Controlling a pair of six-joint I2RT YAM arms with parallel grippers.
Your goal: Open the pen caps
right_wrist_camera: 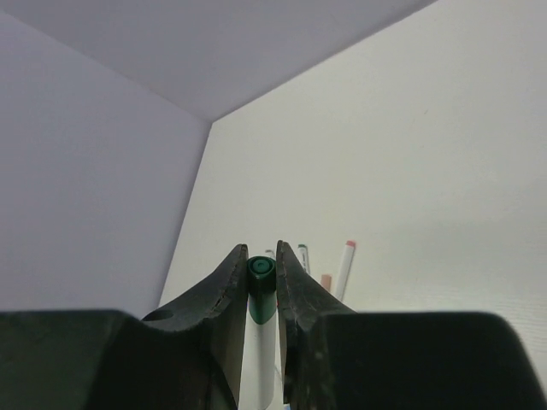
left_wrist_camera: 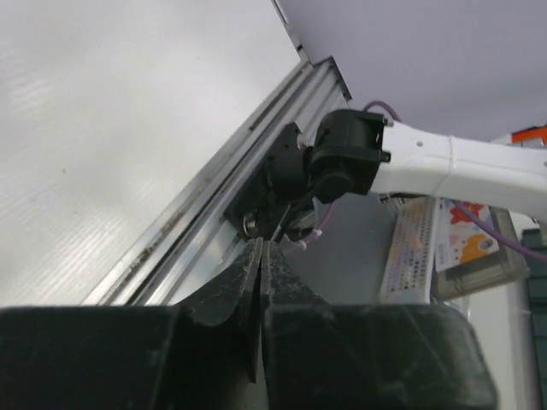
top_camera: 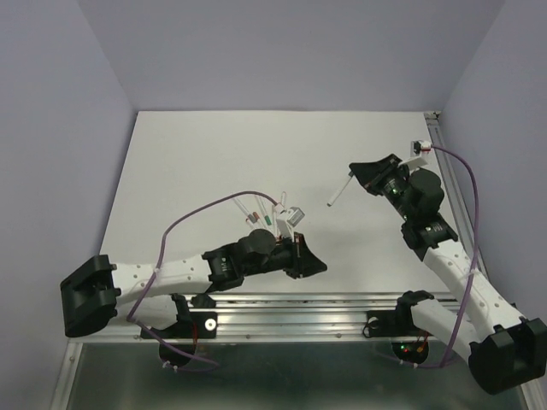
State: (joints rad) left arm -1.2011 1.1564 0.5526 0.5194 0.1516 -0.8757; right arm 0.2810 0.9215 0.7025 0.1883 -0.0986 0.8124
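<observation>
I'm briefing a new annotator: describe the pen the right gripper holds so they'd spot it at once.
On the white table, find the right gripper. A white pen juts from it, well apart from the pen cluster beside the left arm. Only it is gripped, pinched by its green cap.

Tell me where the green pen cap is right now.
The green pen cap sits clamped in the right gripper, right of centre in the top view, apart from the other pens by the left gripper.
</observation>
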